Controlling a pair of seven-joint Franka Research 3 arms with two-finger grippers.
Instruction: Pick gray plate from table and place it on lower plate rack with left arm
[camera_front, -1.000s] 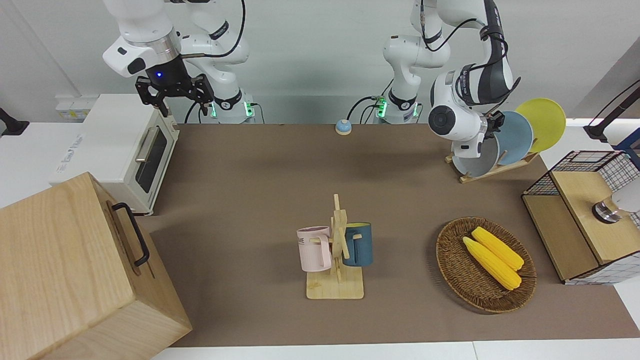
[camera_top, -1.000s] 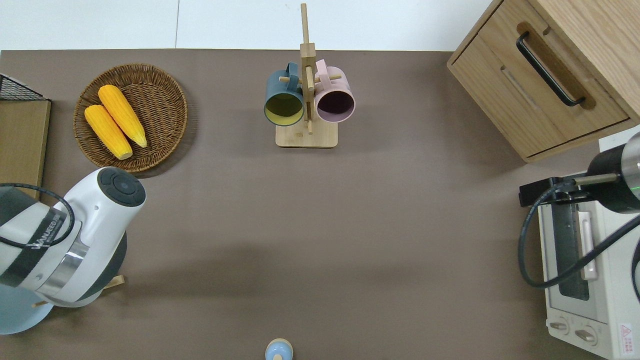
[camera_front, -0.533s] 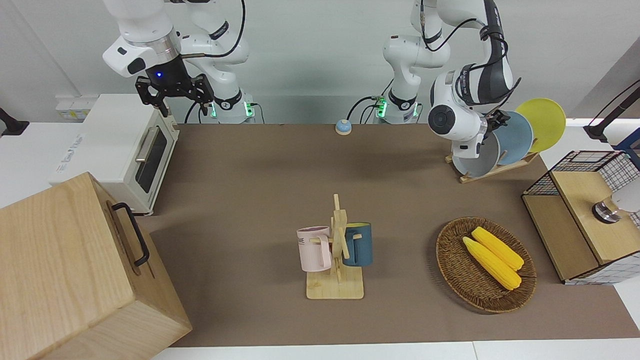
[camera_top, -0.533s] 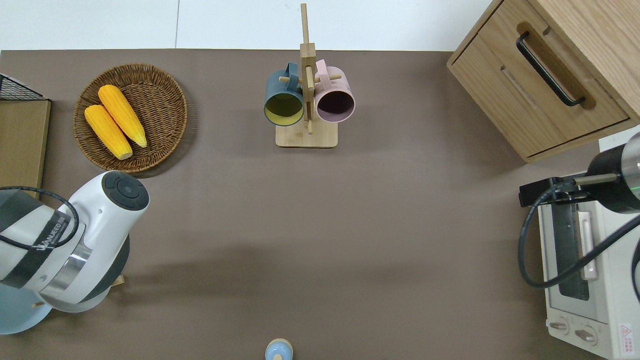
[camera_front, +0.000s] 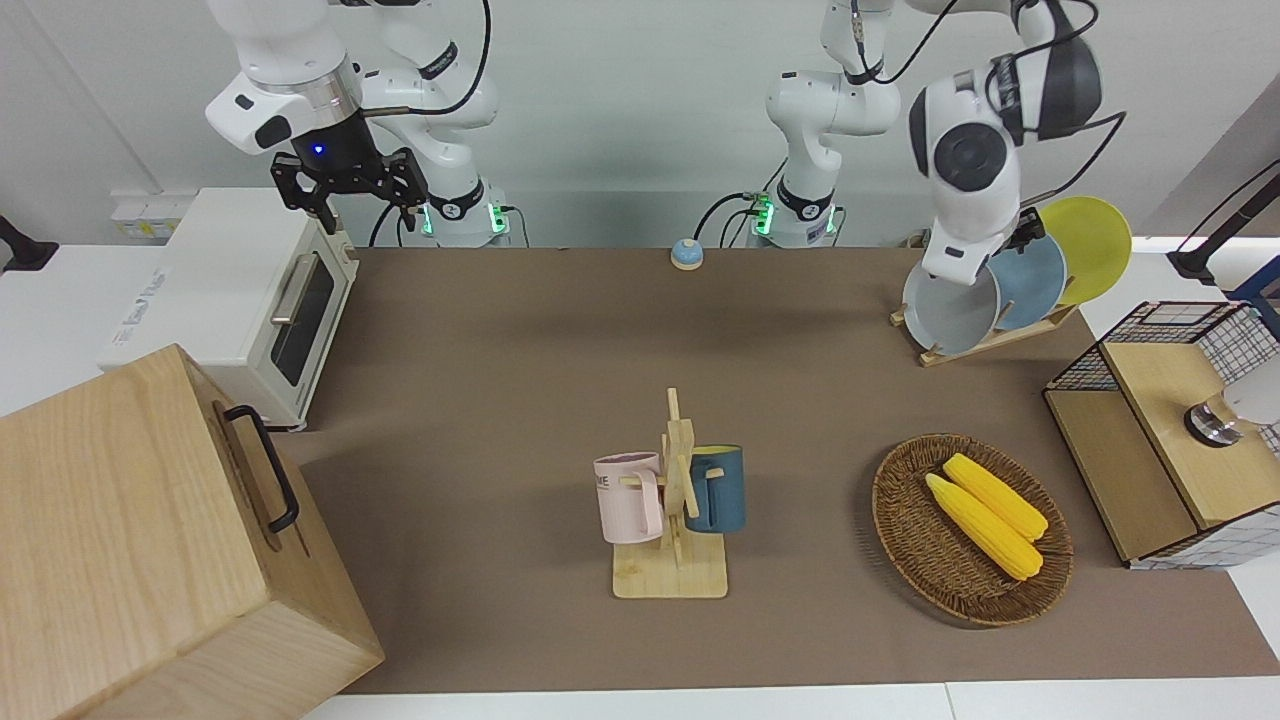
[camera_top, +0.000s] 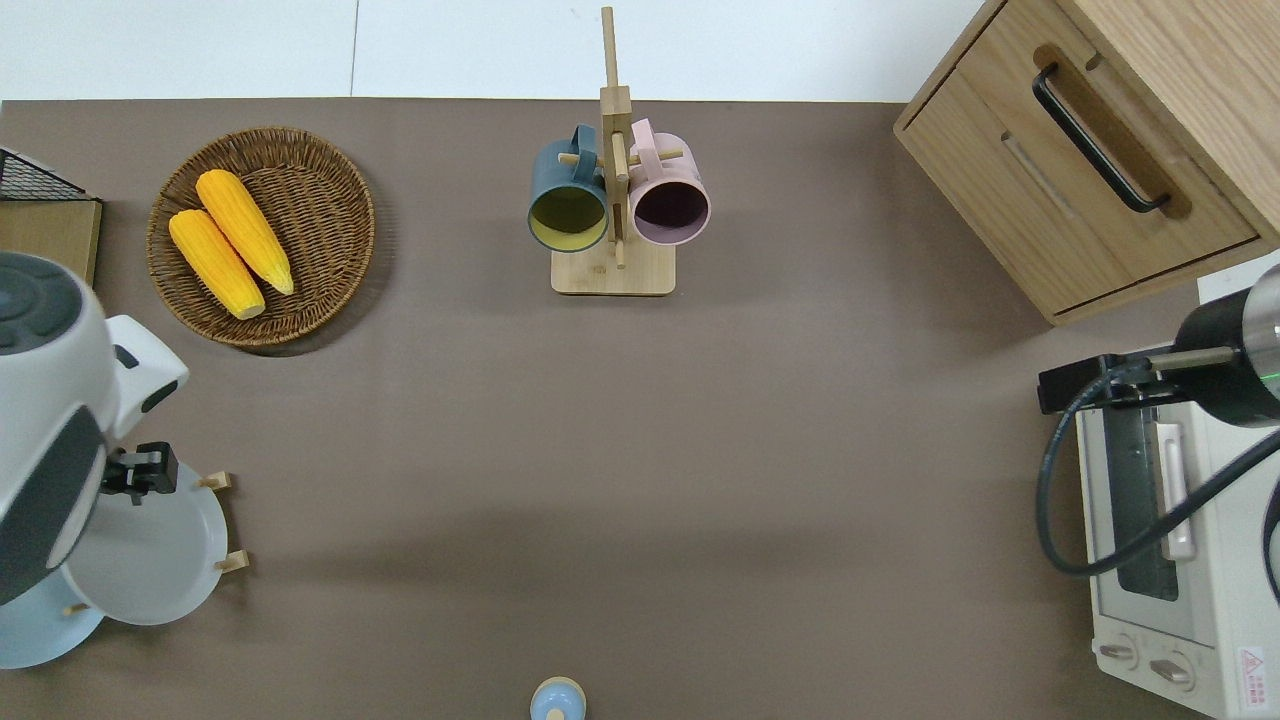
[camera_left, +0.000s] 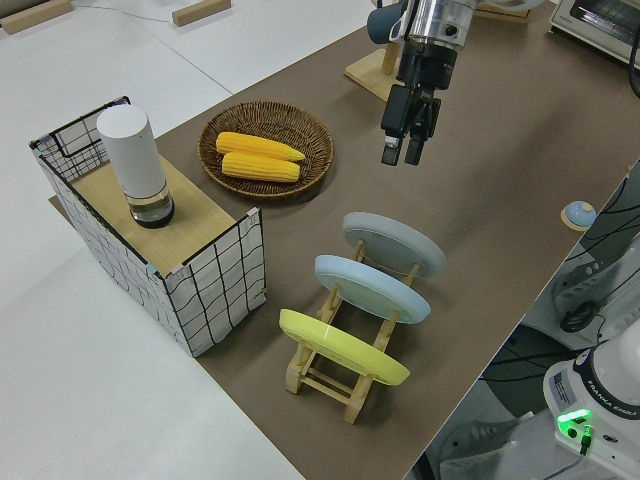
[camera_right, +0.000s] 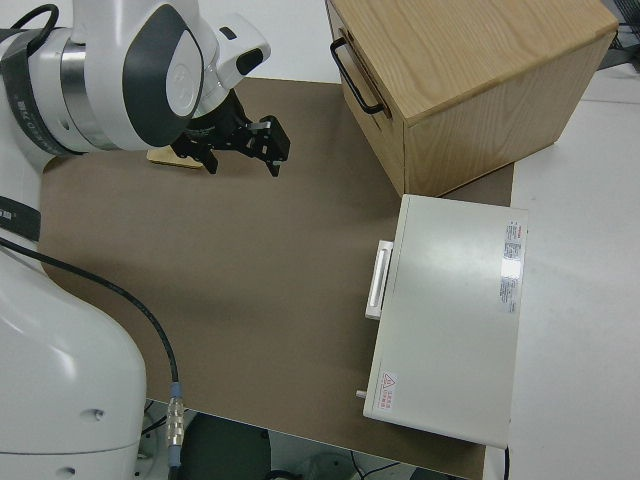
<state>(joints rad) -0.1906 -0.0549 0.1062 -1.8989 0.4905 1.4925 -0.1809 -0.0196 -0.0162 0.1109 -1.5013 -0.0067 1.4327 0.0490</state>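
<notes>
Step in hand, as judged: end of the placement. The gray plate (camera_left: 395, 243) is already on the lower plate rack (camera_front: 990, 342), and nothing is left to pick from the bench (camera_top: 700, 450). Seen from overhead, the rack lies at about 8 o'clock on the bench. The left gripper (camera_left: 403, 152) hangs in the air over the plate's 12 o'clock rim, apart from it, fingers spread and empty. The right arm is parked, with its gripper (camera_front: 350, 195) also spread. The next move probably calls only for a clean retreat, straight up and away, so that no finger catches the raised rim or nudges the rack. Plate: round, pale gray with a faint blue cast, with a shallow rim. It leans tilted in the end slot nearest the middle of the bench. The light-blue plate (camera_left: 372, 288) stands just beside it, then the yellow plate (camera_left: 340, 347), all three tilted alike. Two rack pegs show at its 1 and 3 o'clock edge from overhead. It looks settled; whether its lower edge sits fully between the rails I cannot tell.
</notes>
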